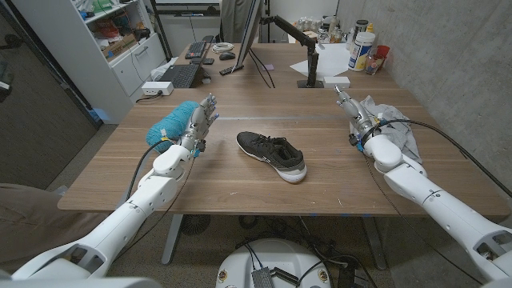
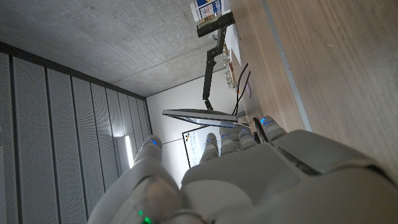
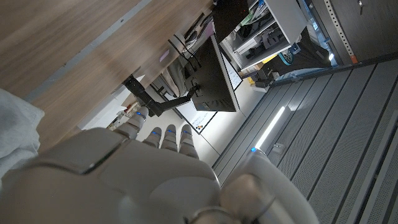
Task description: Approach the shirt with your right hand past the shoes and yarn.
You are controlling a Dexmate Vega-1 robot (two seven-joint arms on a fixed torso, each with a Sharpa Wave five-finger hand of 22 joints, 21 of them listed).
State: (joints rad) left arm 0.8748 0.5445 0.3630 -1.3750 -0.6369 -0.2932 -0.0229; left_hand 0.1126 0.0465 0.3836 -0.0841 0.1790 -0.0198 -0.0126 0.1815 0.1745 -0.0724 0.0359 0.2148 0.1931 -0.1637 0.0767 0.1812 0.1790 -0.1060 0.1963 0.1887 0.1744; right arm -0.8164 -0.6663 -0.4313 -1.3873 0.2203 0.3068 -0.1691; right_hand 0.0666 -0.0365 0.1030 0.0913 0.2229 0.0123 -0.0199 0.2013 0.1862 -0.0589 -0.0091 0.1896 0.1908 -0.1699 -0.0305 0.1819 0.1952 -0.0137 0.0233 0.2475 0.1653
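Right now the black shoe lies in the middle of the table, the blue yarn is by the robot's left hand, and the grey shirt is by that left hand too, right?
Not quite. The shoe and yarn are as you say, with the yarn by the left hand, but the grey shirt lies by the right hand, as the head view shows.

No text, label or number is clear enough to read.
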